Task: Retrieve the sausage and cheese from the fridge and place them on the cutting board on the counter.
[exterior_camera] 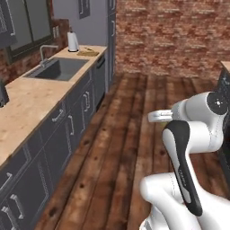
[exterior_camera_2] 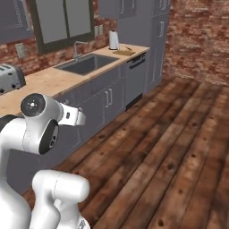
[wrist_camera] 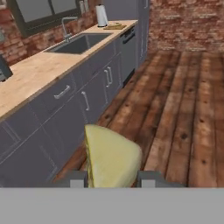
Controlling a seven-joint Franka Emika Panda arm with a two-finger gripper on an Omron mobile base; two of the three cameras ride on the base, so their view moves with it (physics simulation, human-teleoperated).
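A: Where is the cheese [wrist_camera: 111,157]?
B: Right in the gripper [wrist_camera: 112,178]. In the hand view the yellow chunk sits between the two finger tips [wrist_camera: 148,176], one on each side of it. The jaws are closed onto it, only a little way apart, gripping it.

A: What is past the hand?
B: The wood floor [wrist_camera: 175,105] is below and ahead of it. The counter [wrist_camera: 35,74] runs along the hand's left side, well apart from it. The sink [wrist_camera: 78,43] is set in the counter, farther ahead.

A: And the board?
B: The board [wrist_camera: 114,26] is far ahead of the hand, at the end of the counter, near a white roll [wrist_camera: 101,15]. Something small lies on it, too small to name.

A: Do the other views add things?
B: Yes. The left base view shows the arm [exterior_camera: 188,134] bent over the floor, with the board [exterior_camera: 88,52] far off. The right base view shows a toaster [exterior_camera_2: 10,77] on the counter, and a window [exterior_camera_2: 62,20] above the sink [exterior_camera_2: 87,64].
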